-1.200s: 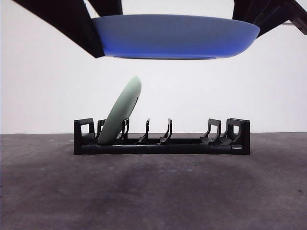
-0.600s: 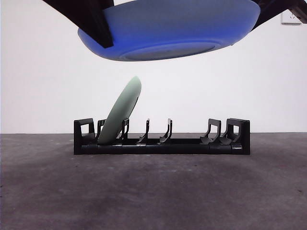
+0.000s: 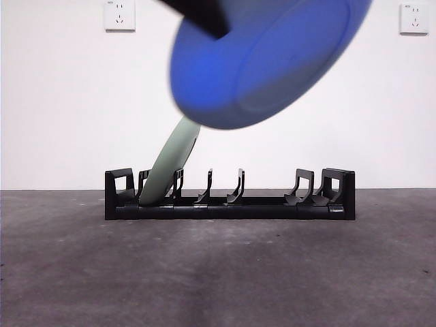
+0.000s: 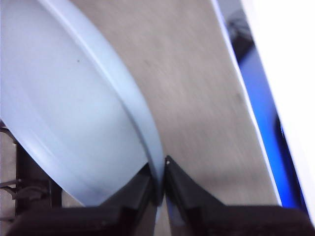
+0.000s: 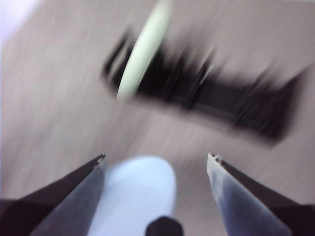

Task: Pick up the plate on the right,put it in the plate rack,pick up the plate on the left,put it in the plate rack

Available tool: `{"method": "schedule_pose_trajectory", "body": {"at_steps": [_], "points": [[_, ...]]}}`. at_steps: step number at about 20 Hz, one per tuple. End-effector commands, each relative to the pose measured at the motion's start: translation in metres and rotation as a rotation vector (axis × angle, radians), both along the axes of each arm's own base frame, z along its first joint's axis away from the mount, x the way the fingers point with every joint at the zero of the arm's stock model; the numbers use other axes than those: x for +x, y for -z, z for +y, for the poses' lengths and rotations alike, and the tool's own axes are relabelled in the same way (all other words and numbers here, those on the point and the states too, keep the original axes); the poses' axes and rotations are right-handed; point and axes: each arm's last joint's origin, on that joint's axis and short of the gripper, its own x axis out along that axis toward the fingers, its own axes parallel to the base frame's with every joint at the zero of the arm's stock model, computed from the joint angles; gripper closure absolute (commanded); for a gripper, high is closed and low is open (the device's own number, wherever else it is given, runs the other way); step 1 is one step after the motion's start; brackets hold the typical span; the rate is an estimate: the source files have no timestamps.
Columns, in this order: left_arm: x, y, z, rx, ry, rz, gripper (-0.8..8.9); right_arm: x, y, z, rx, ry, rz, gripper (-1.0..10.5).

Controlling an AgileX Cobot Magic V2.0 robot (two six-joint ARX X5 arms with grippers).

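A blue plate (image 3: 266,58) hangs steeply tilted above the plate rack (image 3: 231,204), its underside facing the front camera. My left gripper (image 4: 160,167) is shut on the plate's rim (image 4: 142,123); in the front view it shows as a black tip (image 3: 197,12) at the plate's upper left. The long black rack stands on the dark table with a pale green plate (image 3: 170,160) leaning in its left slots. My right gripper (image 5: 155,160) is open and holds nothing. Its blurred view looks down on the rack (image 5: 221,101), the green plate (image 5: 142,49) and the blue plate (image 5: 138,191).
Several rack slots to the right of the green plate hold nothing. Two wall sockets (image 3: 119,15) (image 3: 413,18) sit high on the white wall behind. Dark grey table (image 3: 218,272) stretches in front of the rack.
The blue plate has swung from nearly level to steeply tilted. The dark arm at its right side has let go and left the front view; only the left gripper still holds it.
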Motion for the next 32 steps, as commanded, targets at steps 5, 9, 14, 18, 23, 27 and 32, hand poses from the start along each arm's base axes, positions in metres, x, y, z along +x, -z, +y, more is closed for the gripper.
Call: {"method": "schedule_pose_trajectory", "body": {"at_steps": [5,9,14,18,23,27,32], "points": [[0.063,-0.028,-0.004,-0.612,-0.255,0.153,8.22,-0.077,-0.024,-0.042,0.030,0.052,-0.147,6.0],[0.103,-0.024,-0.001,-0.779,-0.369,0.176,8.22,-0.101,-0.020,-0.054,0.013,0.051,-0.115,6.0],[0.140,-0.008,-0.006,-0.783,-0.448,0.203,8.22,-0.110,-0.014,-0.059,-0.013,0.050,-0.068,6.0],[0.167,-0.002,-0.015,-0.767,-0.484,0.205,8.22,-0.112,-0.011,-0.060,-0.033,0.049,-0.033,6.0],[0.203,0.016,-0.026,-0.736,-0.539,0.214,8.22,-0.114,-0.008,-0.061,-0.053,0.048,0.001,6.0],[0.220,0.043,-0.022,-0.680,-0.598,0.247,8.22,-0.114,-0.006,-0.062,-0.085,0.070,0.008,6.0],[0.231,0.062,-0.020,-0.643,-0.633,0.268,8.22,-0.114,-0.006,-0.062,-0.085,0.070,0.007,6.0]]}}
